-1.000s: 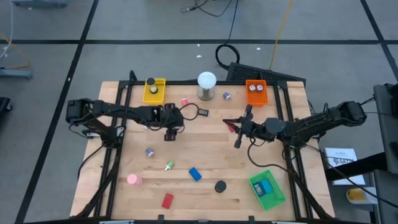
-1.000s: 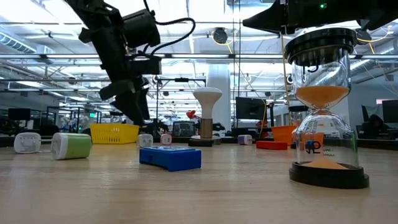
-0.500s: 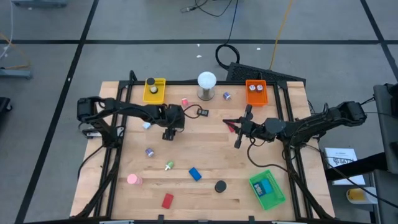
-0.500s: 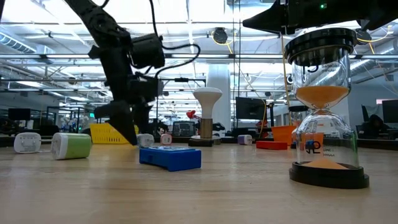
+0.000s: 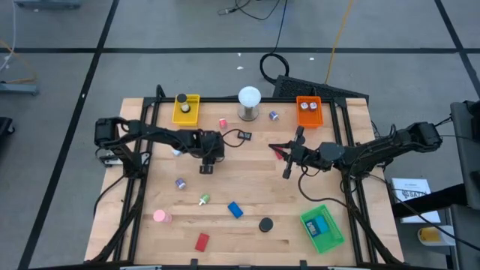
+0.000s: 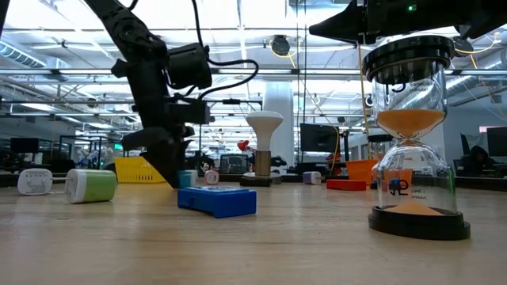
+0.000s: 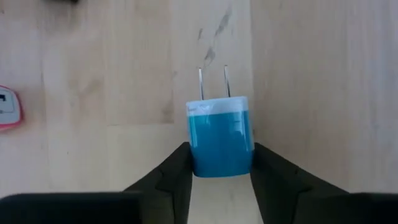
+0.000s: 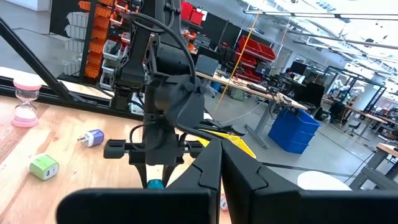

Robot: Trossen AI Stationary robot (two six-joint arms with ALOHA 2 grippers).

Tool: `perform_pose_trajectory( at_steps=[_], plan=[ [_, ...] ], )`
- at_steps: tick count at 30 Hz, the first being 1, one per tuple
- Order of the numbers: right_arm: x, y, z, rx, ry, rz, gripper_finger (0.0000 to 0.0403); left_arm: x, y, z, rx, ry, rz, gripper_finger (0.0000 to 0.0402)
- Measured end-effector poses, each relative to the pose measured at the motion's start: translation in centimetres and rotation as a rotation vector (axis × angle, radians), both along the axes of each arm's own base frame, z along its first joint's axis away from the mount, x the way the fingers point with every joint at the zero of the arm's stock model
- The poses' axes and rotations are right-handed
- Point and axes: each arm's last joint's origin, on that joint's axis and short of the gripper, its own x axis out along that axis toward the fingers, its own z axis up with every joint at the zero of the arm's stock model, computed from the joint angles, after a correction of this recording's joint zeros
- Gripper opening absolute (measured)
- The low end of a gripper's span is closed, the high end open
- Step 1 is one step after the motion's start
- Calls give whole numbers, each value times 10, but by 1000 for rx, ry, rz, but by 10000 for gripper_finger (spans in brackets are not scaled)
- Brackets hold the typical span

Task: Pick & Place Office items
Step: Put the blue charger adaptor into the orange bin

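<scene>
My left gripper (image 5: 206, 166) points steeply down at the middle of the table, shut on a small blue plug charger (image 7: 220, 138) with two metal prongs. The charger also shows in the low view (image 6: 187, 179). My right gripper (image 5: 281, 150) hovers shut and empty at centre right. Loose items lie on the wood: a blue block (image 5: 235, 210), a red block (image 5: 202, 241), a green charger (image 5: 203, 199), a purple bit (image 5: 180, 183), a pink hourglass (image 5: 160, 216) and a black hourglass (image 5: 265, 223). My left gripper pinches the blue charger's two side faces (image 7: 198, 155) between its two fingers (image 7: 171, 177), at the end away from the prongs. The fingers come from above, slanting down, and lie along the charger. The charger lies on the table, prongs pointing away from the gripper.
A yellow tray (image 5: 186, 109), a white ball lamp (image 5: 249, 101) and an orange tray (image 5: 309, 111) stand along the far edge. A green tray (image 5: 322, 229) sits near right. A pink item (image 5: 223, 122) and a light blue bit (image 5: 176, 152) lie near the left arm.
My left gripper has come down to the table and tipped more steeply. Its fingers have closed in from wide apart onto the blue charger, which stays on the wood.
</scene>
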Motion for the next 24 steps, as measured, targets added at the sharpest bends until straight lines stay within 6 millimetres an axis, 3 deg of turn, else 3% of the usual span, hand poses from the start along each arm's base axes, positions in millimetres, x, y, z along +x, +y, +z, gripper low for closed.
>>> perform_pose_trajectory(
  at_steps=[7, 16, 20, 24],
  plan=[
    [0, 0, -1, 33, 1, 1, 3, 13, -7, -1, -135, -267, -18, 132],
    [0, 0, -11, 117, 68, 1, 10, 13, -23, -1, -364, -700, -134, 132],
    [9, 3, -21, 186, 214, 56, 46, 14, -30, 4, -439, -759, -181, 132],
    [31, 9, -29, 172, 372, 102, 105, 16, -35, 6, -495, -758, -226, 132]
  ],
)
